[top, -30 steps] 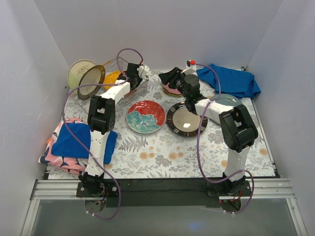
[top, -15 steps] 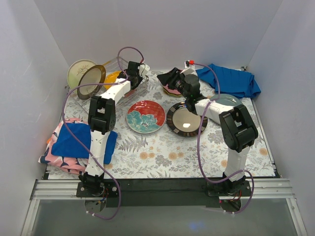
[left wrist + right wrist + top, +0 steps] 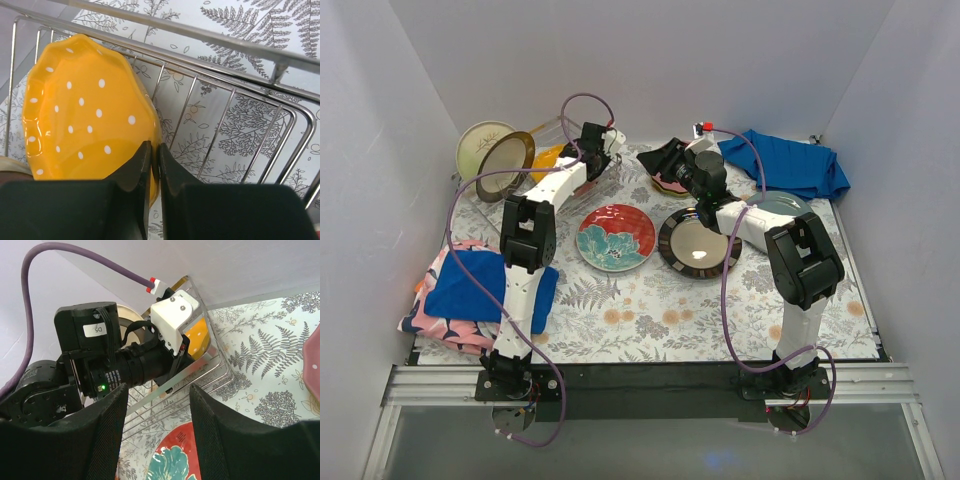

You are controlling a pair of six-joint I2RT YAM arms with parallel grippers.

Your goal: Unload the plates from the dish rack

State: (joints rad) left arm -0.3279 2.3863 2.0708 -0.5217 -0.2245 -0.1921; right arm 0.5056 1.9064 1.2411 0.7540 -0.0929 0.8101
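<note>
Your left gripper (image 3: 154, 152) clamps the orange dotted plate (image 3: 85, 115) in the dish rack (image 3: 200, 34); next, lift it clear.

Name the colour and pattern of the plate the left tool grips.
The plate is orange with scattered white dots; the left wrist view shows it best.

In the left wrist view we lose the lower rim of the orange dotted plate (image 3: 85, 120) between the pinched fingers of the left gripper (image 3: 154, 148). The dish rack (image 3: 240, 46) runs off the top and right edges. From above, the right gripper (image 3: 668, 157) covers most of the pink scalloped plate (image 3: 670, 186), and the right arm (image 3: 750, 225) hides part of the grey-teal plate (image 3: 785, 203). The bottom edge of the right wrist view cuts off the floral plate (image 3: 172, 457).
</note>
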